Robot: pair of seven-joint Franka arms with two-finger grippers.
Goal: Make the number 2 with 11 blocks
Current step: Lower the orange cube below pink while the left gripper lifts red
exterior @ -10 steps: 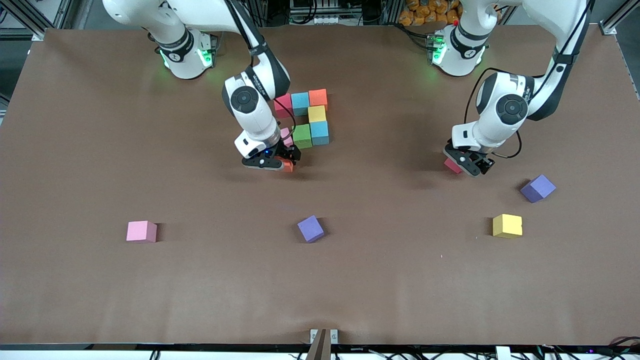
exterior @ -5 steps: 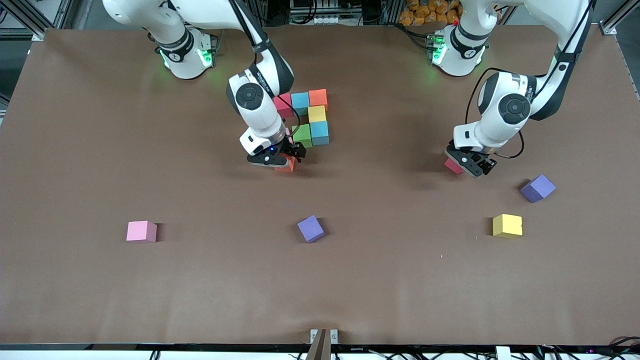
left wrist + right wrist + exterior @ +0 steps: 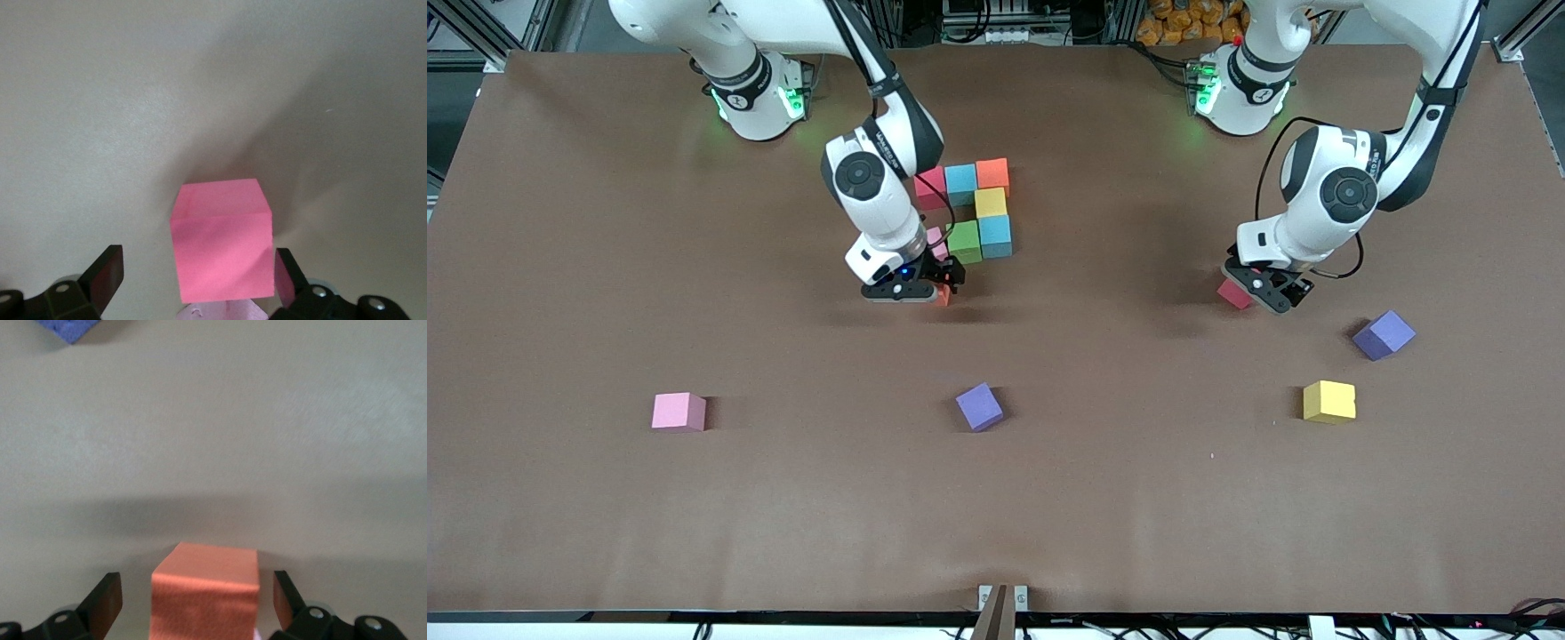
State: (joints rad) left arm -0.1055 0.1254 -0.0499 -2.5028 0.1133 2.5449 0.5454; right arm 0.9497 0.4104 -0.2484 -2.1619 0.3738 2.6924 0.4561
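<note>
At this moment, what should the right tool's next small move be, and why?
Probably lift straight up. The right tool stands open around the orange block, set on the table just nearer the camera than the block cluster; gaps show on both sides. The left tool likewise brackets a red block.

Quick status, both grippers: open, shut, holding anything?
Left gripper: open, fingers either side of a red block, not clamped.
Right gripper: open, straddling an orange block beside the block group, not clamped.
</note>
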